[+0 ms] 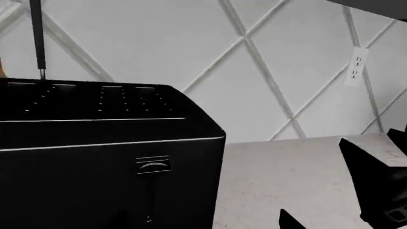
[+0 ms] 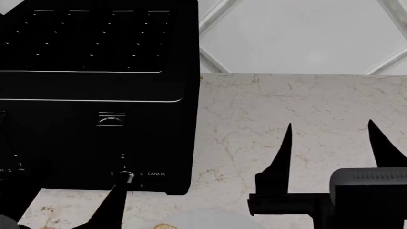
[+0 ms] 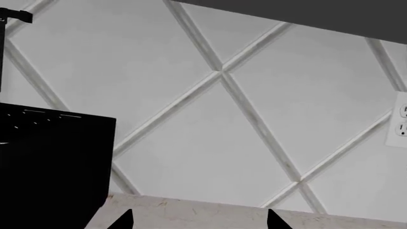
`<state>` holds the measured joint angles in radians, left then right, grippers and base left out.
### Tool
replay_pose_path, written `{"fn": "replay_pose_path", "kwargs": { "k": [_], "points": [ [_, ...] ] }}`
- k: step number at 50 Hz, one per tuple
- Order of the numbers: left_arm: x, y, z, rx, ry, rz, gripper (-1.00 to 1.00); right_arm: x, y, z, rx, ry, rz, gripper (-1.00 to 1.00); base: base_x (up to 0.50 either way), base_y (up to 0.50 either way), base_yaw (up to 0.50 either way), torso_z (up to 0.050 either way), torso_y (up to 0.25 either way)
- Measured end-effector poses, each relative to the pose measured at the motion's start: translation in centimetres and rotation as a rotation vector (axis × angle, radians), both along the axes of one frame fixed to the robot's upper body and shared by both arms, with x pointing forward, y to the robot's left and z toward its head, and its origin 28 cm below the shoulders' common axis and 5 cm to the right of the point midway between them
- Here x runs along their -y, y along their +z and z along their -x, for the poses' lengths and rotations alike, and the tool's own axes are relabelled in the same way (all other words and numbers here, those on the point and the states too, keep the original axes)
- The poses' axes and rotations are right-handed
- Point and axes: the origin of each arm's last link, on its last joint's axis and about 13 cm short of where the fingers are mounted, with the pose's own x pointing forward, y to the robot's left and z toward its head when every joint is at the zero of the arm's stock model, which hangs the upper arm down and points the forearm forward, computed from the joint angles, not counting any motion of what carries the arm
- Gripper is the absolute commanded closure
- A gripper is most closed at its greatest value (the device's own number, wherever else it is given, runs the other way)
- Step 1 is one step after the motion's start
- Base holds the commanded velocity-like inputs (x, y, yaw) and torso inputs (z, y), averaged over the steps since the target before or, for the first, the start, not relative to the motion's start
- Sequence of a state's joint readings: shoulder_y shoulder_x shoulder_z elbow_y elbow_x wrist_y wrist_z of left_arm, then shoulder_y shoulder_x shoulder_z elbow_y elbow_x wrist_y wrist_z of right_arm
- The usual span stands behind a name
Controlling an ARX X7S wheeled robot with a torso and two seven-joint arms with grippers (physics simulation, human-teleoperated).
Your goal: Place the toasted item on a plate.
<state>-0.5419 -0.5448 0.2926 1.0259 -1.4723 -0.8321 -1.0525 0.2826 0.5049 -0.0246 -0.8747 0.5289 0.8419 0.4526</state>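
The black toaster (image 2: 95, 95) stands at the counter's back left; its slots look dark and I see no bread in them. It also shows in the left wrist view (image 1: 102, 157). The top edge of the light plate (image 2: 210, 220) shows at the bottom of the head view. A small tan sliver, the toasted item (image 2: 164, 226), lies at the plate's left edge, mostly cut off. My left gripper (image 2: 70, 205) is open in front of the toaster, one fingertip (image 2: 117, 191) at its dial. My right gripper (image 2: 330, 138) is open and empty above the bare counter right of the toaster.
The marble counter (image 2: 286, 100) runs to a white diamond-tiled wall (image 2: 305, 33). A wall socket (image 1: 356, 67) is on the tiles to the right. A dark overhead edge (image 3: 305, 12) sits above the wall.
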Motion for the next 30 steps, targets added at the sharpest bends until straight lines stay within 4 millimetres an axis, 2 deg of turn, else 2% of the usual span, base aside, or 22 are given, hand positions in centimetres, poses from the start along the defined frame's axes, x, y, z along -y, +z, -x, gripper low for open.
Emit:
{"fn": "replay_pose_path", "kwargs": {
  "k": [16,30],
  "points": [
    [-4.0,5.0,-1.4,0.184,0.234,-0.056,-1.00,0.0,0.6,0.4,0.012,0.001,0.008,-1.00,0.00,0.00,0.00,0.000,0.000],
    [-7.6,8.2,-1.4,0.259,0.415,-0.080,-1.00,0.3,2.8,0.7,0.034,-0.007,0.038,-1.00,0.00,0.00,0.00,0.000,0.000]
  ]
}}
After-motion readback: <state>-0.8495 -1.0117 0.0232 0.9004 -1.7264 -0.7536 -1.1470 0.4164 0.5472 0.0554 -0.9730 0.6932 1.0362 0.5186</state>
